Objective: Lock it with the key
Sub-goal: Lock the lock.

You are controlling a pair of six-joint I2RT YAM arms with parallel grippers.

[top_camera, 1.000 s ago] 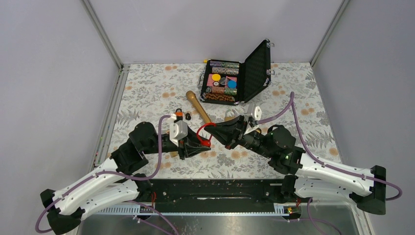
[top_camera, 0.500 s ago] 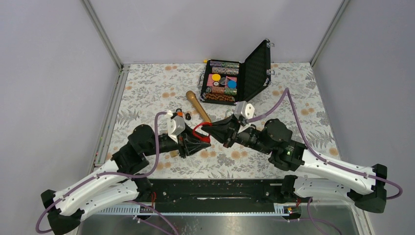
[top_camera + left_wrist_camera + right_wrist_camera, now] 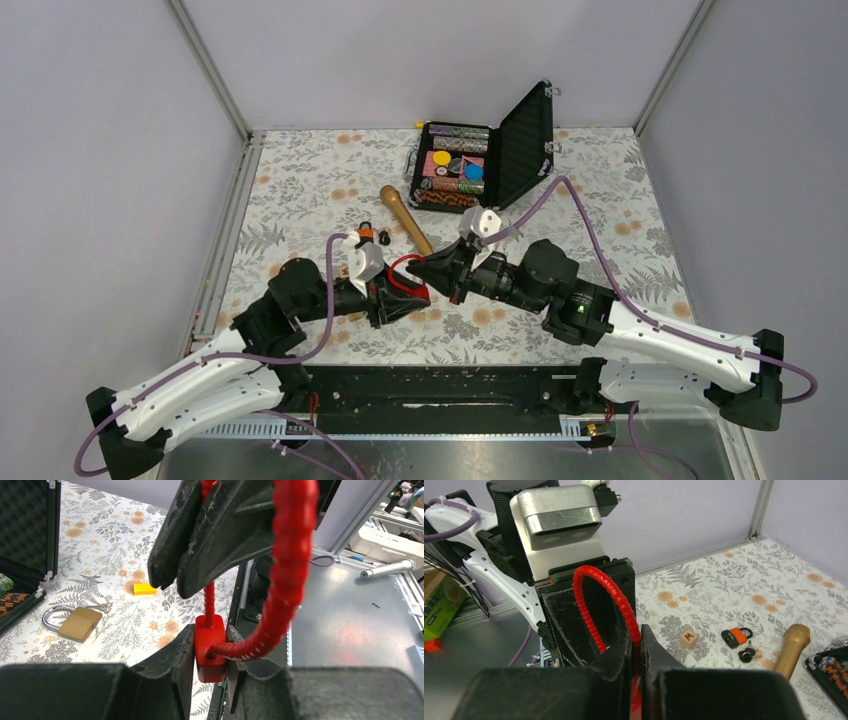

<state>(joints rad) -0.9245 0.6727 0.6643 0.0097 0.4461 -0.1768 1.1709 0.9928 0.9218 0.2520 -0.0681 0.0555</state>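
Here, just ahead of the two arm bases, the left gripper and the right gripper meet nose to nose above the middle of the flowered table, with the red cable lock caught between them.

The left gripper is closed narrow on the lock's blocky red body, one finger pressed to each flat side. From that body the ribbed cable rises in a loop and curves over toward the other arm. The right gripper is pinched tight on the cable's thinner free end, which runs straight up between its fingers. In the left wrist view that thin end stands directly above the body, its lower tip meeting the top of the block. The rest of the cable arches in front of the left wrist camera housing. The whole lock hangs clear of the table, borne by both grippers.

Beyond them on the cloth lie a small lettered wooden cube, a little orange-and-black padlock and, just beside it, a dark key-like piece. A wooden club lies slantwise past these. A brass padlock rests flat on the table, well apart from the grippers. Farthest back stands an open black case filled with coloured chips.
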